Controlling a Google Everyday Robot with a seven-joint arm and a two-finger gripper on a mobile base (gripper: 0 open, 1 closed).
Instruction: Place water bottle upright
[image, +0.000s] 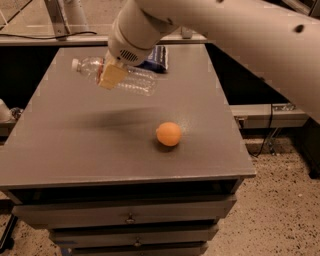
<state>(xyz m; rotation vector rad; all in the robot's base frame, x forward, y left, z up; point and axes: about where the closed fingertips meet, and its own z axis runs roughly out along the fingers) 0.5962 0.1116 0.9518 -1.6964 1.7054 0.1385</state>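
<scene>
Water bottle (137, 82), small, clear, ribbed plastic, is in the air! Nearest, a round orange ball (168, 134) sits on the grey table (75, 145). Above, the gripper (111, 77) pinches the bottle around its middle with tan fingers (114, 73), nearly sideways, white cap (75, 64) left. Behind, seemingly a dark blue packet (156, 57).

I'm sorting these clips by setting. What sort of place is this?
Probably a lab or workshop: a grey drawer cabinet as workbench, speckled hard floor, loose cables at right. The claw holds the water bottle above the cabinet's back left.
</scene>
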